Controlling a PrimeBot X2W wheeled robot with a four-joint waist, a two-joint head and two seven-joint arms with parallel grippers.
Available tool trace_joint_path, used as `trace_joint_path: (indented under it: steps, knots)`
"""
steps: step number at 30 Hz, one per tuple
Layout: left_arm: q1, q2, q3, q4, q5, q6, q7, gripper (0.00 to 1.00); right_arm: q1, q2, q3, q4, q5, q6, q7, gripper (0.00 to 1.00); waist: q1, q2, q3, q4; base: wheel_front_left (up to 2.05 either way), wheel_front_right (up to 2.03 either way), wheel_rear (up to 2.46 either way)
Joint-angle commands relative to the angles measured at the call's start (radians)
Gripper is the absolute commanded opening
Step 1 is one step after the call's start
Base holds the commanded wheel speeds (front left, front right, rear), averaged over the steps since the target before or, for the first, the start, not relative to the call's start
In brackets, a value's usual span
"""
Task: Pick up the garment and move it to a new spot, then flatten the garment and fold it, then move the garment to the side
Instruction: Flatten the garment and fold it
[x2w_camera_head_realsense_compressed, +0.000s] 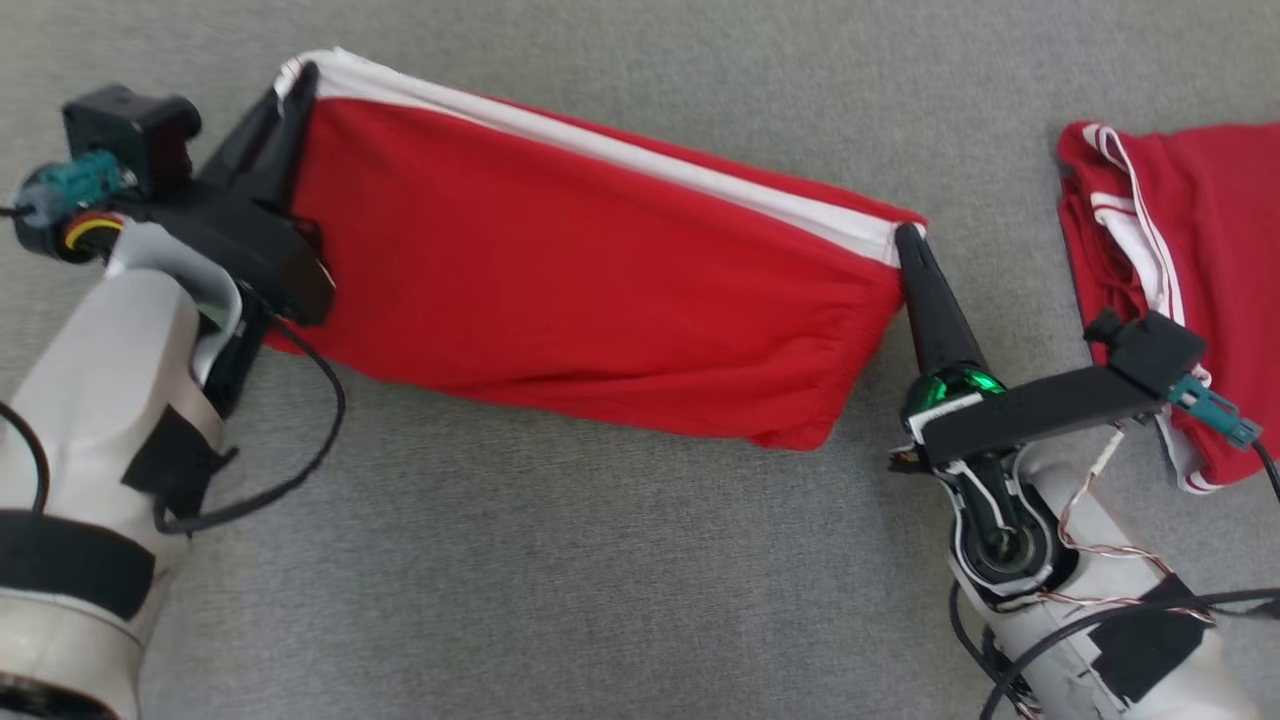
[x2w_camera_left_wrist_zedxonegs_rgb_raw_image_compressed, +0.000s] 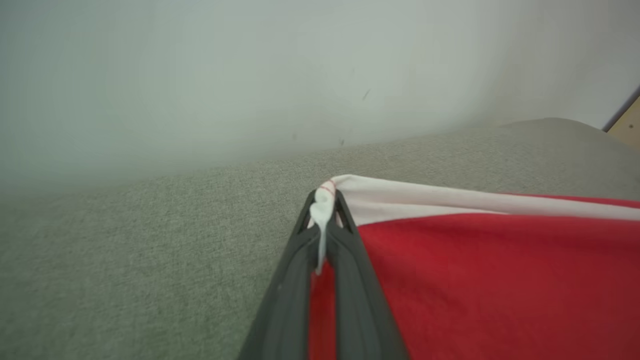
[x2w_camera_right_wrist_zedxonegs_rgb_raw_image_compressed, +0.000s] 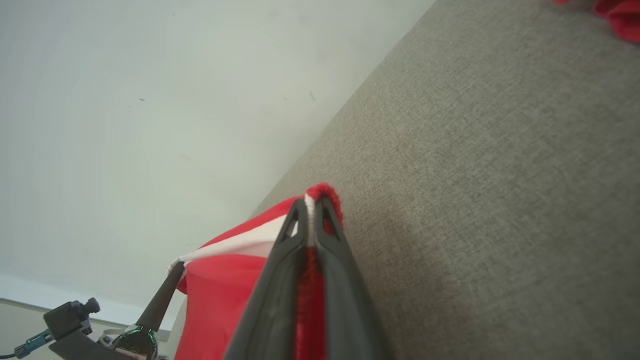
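Observation:
The garment is red with a white band along its far edge, and it hangs stretched between my two grippers over the grey surface. My left gripper is shut on its far left corner. In the left wrist view the gripper pinches white cloth at its tips, and the red garment spreads to the right. My right gripper is shut on the far right corner. In the right wrist view that gripper clamps the red and white edge of the garment. Whether the lower edge touches the surface I cannot tell.
A second red garment with white stripes lies bunched at the right, close to my right wrist. The grey cloth surface stretches wide in front. A pale wall rises behind its far edge.

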Motion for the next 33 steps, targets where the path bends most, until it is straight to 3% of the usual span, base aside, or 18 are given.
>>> trace_joint_path:
  steps: [1,16,17,18,19,20,27,33]
  knots:
    - [-0.027,0.011,0.008,0.033,0.026,0.008,-0.004,0.0,-0.01,0.019,-0.002,0.004,-0.017,0.0,-0.004,0.0,-0.0002,-0.0001,0.048,-0.037,0.0,0.0,0.0]
    - [-0.064,-0.033,0.041,0.109,0.082,0.004,-0.004,0.0,-0.041,0.071,0.048,0.008,-0.066,0.003,0.001,0.0,-0.0002,-0.0001,0.083,-0.033,0.0,0.0,0.0]
    - [-0.058,-0.035,0.046,0.105,0.083,0.005,-0.004,0.12,-0.043,0.07,0.05,0.008,-0.069,0.003,0.001,0.0,-0.0002,-0.0001,0.081,-0.031,0.0,0.0,0.0]
    - [-0.052,-0.036,0.051,0.1,0.086,0.004,-0.004,0.47,-0.044,0.071,0.052,0.009,-0.07,0.003,0.001,0.26,-0.0002,-0.0001,0.078,-0.029,0.0,0.0,0.0]
    - [-0.047,-0.038,0.057,0.091,0.092,0.004,-0.004,0.87,-0.044,0.07,0.052,0.011,-0.072,0.003,0.001,0.68,-0.0002,-0.0001,0.076,-0.026,0.0,0.0,0.0]
    - [-0.042,-0.04,0.062,0.086,0.092,0.004,-0.004,1.0,-0.044,0.068,0.053,0.013,-0.08,0.004,0.001,1.0,-0.0002,-0.0001,0.073,-0.024,0.0,0.0,0.0]
    - [-0.005,-0.04,0.087,0.07,0.117,0.002,-0.002,1.0,-0.034,0.042,0.02,0.028,-0.155,0.002,-0.001,1.0,-0.0002,-0.0001,0.047,-0.016,0.0,0.0,0.0]
    - [0.054,-0.042,0.139,0.034,0.149,0.018,-0.002,1.0,0.01,0.036,-0.093,0.051,-0.288,0.0,-0.003,1.0,-0.0002,-0.0001,0.009,-0.014,0.0,0.0,0.0]
